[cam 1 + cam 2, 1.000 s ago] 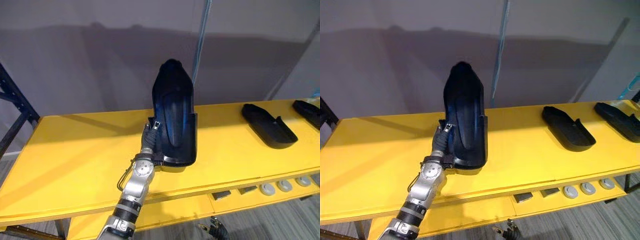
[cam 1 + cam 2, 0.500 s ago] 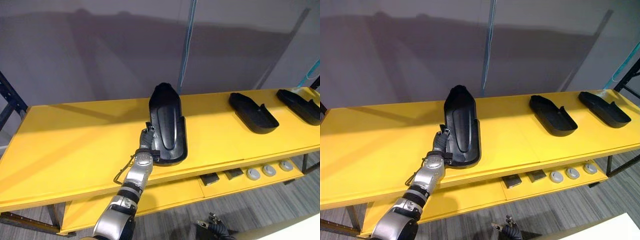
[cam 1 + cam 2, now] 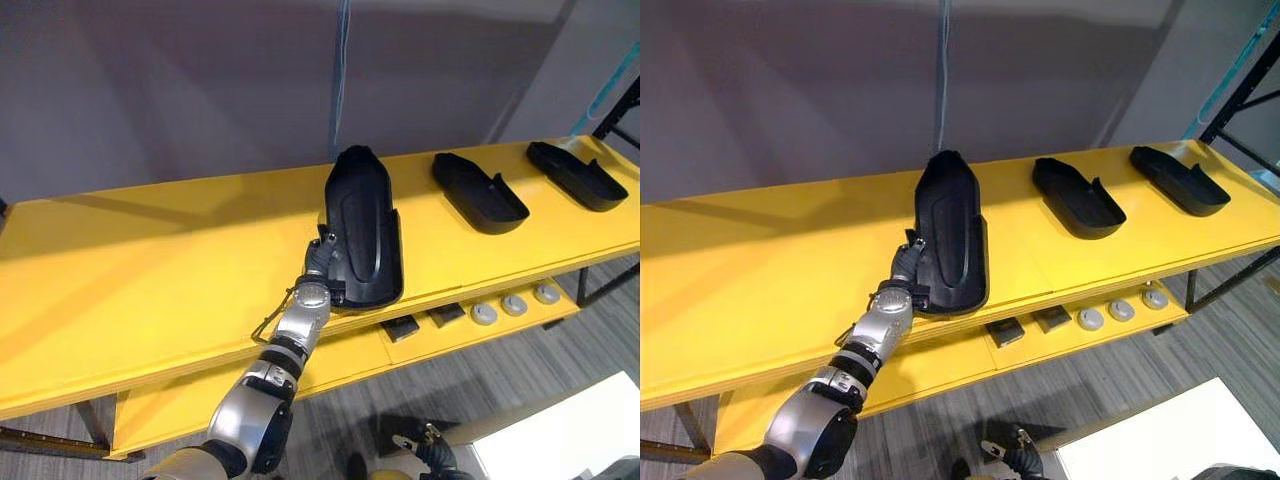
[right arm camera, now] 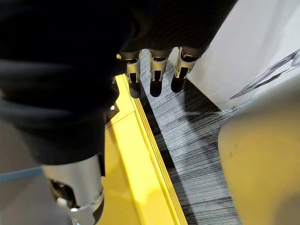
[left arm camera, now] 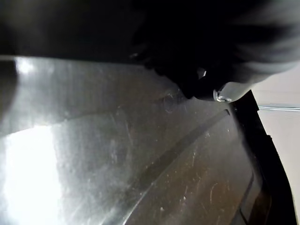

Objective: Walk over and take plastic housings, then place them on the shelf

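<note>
A long glossy black plastic housing point(image 3: 365, 230) is held tilted, hollow side up, over the yellow shelf board point(image 3: 150, 270), with its near end at the front edge. My left hand point(image 3: 322, 264) is at the housing's near left corner, fingers curled over its rim. The left wrist view has the housing's shiny inner surface point(image 5: 140, 154) right up close. Two more black housings point(image 3: 478, 192) point(image 3: 578, 175) lie further right on the same board. My right hand point(image 4: 157, 70) hangs low beside the shelf's front edge, fingers straight and holding nothing.
A lower yellow board carries small dark blocks point(image 3: 400, 328) and round grey discs point(image 3: 515, 305). A white surface point(image 3: 570, 430) stands on the floor at the lower right. A black rack upright point(image 3: 1240, 80) rises at the far right. A grey wall backs the shelf.
The housing has come down from a steep tilt to a gentler one over the shelf, my left hand still on its corner. The camera has shifted, so more of the right side shows.
</note>
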Available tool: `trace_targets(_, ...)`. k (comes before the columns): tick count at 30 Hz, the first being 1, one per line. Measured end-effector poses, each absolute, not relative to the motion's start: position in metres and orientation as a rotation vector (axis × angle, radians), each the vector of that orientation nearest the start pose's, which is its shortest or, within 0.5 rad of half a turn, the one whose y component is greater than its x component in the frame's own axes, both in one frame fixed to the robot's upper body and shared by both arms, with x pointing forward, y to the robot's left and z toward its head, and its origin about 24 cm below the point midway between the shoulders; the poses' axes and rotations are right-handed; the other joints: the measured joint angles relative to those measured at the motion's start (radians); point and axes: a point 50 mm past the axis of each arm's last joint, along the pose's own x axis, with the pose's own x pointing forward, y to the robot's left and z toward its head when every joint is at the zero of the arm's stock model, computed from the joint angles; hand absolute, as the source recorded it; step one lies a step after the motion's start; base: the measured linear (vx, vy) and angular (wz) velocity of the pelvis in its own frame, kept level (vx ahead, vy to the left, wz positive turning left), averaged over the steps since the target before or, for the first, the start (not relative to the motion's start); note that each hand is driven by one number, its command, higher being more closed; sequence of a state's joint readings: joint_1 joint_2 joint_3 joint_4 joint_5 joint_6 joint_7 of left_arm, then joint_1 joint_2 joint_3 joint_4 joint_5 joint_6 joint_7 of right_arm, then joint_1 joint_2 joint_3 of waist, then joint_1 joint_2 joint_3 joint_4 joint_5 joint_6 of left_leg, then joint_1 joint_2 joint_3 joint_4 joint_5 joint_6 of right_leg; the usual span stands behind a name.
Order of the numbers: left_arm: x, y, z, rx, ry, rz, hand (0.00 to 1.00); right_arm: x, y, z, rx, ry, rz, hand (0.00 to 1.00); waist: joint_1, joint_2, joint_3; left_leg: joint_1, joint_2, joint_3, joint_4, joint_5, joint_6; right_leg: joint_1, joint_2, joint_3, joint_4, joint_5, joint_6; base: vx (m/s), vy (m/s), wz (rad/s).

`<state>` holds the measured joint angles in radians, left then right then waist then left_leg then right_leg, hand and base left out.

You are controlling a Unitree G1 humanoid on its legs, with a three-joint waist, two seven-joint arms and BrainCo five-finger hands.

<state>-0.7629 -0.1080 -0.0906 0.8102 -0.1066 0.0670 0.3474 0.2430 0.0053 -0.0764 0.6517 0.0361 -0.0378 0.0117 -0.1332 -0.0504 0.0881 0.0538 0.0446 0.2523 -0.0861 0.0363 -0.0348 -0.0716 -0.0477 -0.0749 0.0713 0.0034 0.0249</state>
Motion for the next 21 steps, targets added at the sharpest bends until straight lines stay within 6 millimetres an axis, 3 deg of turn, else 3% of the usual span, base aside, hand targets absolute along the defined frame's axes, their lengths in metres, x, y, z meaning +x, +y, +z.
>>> trace_targets(1, 0.368, 0.054, 0.076, -0.017, 0.166, 0.030, 1.00, 0.115, -0.172, -0.132, 0.082, 0.840, -0.148, 0.00, 0.000, 0.002, 0.001, 0.003, 0.000, 0.001, 0.000, 0.000, 0.000, 0.001, 0.000, 0.004, 0.000, -0.002, 0.000, 0.06, 0.010, -0.08)
trace_targets(2, 0.369, 0.055, 0.078, -0.025, 0.165, 0.035, 0.00, 0.115, -0.172, -0.131, 0.082, 0.838, -0.148, 0.00, 0.000, 0.003, 0.002, 0.003, -0.001, 0.000, 0.000, 0.000, 0.000, 0.001, 0.000, 0.005, 0.000, -0.004, 0.000, 0.06, 0.012, -0.04)
trace_targets(8, 0.375, 0.058, 0.090, -0.066, 0.147, 0.067, 0.00, 0.117, -0.171, -0.130, 0.085, 0.825, -0.142, 0.00, 0.001, 0.014, 0.011, 0.002, 0.000, -0.009, 0.000, -0.003, -0.004, 0.003, 0.000, 0.005, 0.000, -0.009, 0.001, -0.01, 0.009, 0.02)
trace_targets(21, 0.377, 0.069, 0.083, -0.108, 0.187, 0.134, 0.00, 0.121, -0.172, -0.128, 0.072, 0.805, -0.133, 0.00, 0.000, 0.028, 0.023, 0.007, 0.000, -0.013, 0.000, -0.004, -0.005, 0.005, 0.001, 0.006, 0.006, -0.009, 0.001, -0.04, 0.009, 0.01)
